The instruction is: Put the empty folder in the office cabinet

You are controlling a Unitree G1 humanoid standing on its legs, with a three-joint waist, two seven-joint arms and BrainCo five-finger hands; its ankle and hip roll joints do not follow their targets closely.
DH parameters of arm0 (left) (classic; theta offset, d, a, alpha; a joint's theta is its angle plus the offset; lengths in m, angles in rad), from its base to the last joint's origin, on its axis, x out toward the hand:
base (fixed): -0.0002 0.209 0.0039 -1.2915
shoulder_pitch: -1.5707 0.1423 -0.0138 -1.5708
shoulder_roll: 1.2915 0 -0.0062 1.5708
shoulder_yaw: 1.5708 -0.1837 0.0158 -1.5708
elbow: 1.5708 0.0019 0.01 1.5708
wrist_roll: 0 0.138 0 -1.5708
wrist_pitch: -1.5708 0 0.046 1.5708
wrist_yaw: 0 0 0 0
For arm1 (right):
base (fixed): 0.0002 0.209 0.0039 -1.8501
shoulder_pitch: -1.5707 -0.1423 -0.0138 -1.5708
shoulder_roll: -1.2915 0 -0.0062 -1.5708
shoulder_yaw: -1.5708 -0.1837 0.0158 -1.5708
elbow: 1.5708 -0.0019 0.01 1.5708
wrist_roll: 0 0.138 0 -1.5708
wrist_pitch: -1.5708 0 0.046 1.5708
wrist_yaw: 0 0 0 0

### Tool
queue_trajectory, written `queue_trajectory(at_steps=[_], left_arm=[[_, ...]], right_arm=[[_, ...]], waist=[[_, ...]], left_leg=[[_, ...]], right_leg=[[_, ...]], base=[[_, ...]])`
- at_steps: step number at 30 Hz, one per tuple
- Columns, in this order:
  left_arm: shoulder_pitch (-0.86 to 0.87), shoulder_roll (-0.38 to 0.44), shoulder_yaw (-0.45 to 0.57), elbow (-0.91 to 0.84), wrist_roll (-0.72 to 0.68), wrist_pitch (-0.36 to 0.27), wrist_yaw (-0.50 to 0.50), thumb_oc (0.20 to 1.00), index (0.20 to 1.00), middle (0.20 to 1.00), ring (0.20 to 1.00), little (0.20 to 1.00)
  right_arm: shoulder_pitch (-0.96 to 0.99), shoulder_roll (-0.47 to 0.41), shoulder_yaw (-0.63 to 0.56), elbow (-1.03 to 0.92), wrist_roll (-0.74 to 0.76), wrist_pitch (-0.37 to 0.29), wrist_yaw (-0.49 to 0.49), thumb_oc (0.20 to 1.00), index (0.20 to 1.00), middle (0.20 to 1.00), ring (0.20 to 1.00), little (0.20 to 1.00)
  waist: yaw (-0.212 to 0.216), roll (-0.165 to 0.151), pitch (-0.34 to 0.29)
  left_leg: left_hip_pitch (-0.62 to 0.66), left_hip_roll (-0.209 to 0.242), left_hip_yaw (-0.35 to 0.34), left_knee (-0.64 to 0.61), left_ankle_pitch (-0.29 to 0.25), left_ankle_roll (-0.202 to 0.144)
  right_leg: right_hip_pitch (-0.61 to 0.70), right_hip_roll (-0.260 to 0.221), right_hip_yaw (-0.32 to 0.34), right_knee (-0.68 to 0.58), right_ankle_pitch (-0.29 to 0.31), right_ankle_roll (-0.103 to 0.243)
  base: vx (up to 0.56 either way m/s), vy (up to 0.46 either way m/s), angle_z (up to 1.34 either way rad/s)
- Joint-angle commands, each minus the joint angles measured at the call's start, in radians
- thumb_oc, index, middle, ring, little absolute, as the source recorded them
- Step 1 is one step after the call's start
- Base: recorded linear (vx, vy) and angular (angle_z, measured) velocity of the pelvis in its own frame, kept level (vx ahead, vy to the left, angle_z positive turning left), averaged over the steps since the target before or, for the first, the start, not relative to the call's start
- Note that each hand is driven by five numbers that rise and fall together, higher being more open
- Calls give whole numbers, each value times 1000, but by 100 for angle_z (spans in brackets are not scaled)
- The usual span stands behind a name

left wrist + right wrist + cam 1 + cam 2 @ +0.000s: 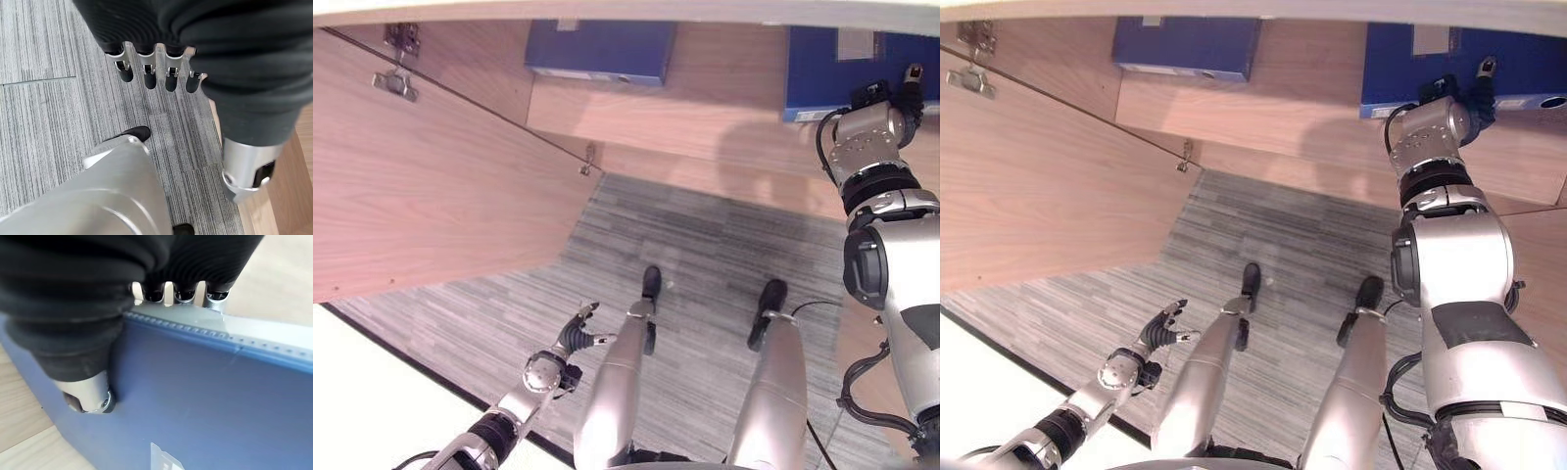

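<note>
- Two blue folders lie in the cabinet (724, 117); the right hand (1449, 103) clamps the folder (842, 59) on the right, fingers over its edge, thumb against its cover.
- Judged light, stiff, smooth-skinned: an edge grip suits it.
- Left hand (576, 338) hangs low, fingers relaxed, over the carpet (705, 245).

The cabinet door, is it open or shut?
Open. The cabinet door swings out wide, and blue folders show on the shelf inside.

arms: silver-grey | wrist covers: dark ribbed | fingers (148, 74): silver, dark tips
</note>
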Motion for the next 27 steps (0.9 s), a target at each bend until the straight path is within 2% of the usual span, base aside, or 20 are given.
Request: queue_trajectory(at_steps=[1, 9, 10, 11, 12, 19, 27], left_arm=[[6, 55, 14, 22, -8, -10, 23, 1000, 1000, 1000, 1000, 1000], [30, 57, 6, 4, -3, -9, 16, 1000, 1000, 1000, 1000, 1000], [30, 57, 6, 4, -3, -9, 16, 1000, 1000, 1000, 1000, 1000], [33, 56, 8, 6, -6, -8, 15, 1000, 1000, 1000, 1000, 1000], [34, 55, 9, 9, -6, -7, 13, 1000, 1000, 1000, 1000, 1000], [34, 52, 9, 24, -5, 0, 10, 1000, 1000, 1000, 1000, 1000], [37, 49, 6, 37, 5, 6, -9, 1000, 1000, 1000, 1000, 1000]], right_arm=[[-88, -93, 52, -18, -67, -50, -31, 200, 200, 200, 200, 200], [-126, -130, 102, 5, -76, -22, 3, 200, 200, 200, 200, 200], [-126, -130, 102, 5, -76, -22, 4, 369, 369, 369, 369, 369], [-126, -133, 98, 12, -57, -25, 11, 749, 749, 749, 749, 749], [-126, -131, 93, 17, -38, -26, 19, 1000, 1000, 1000, 1000, 1000], [-131, -126, 76, 25, 31, -31, 44, 1000, 1000, 1000, 1000, 1000], [-128, -150, 44, 93, 95, 13, 63, 1000, 1000, 1000, 1000, 1000]], waist=[[1, 4, 40], [8, 14, 36], [8, 14, 36], [11, 16, 34], [13, 18, 32], [16, 19, 23], [25, 26, 2]], left_leg=[[49, 17, -27, 58, -170, 11], [44, 8, -28, 46, -162, 11], [44, 8, -28, 46, -162, 11], [51, 7, -27, 36, -160, 12], [57, 8, -27, 28, -158, 12], [76, 8, -30, 8, -153, 10], [136, 8, -37, -60, -131, 2]], right_leg=[[85, 36, 36, 127, -214, 18], [67, 36, 45, 143, -215, 14], [67, 36, 45, 143, -215, 14], [70, 38, 44, 139, -217, 14], [72, 39, 43, 139, -217, 15], [81, 39, 43, 133, -219, 15], [132, 38, 30, 92, -209, 22]], base=[[0, 0, 0], [0, 0, 0], [0, 0, 0], [0, 0, 0], [0, 0, 0], [-2, -1, 0], [-3, -2, -1]])
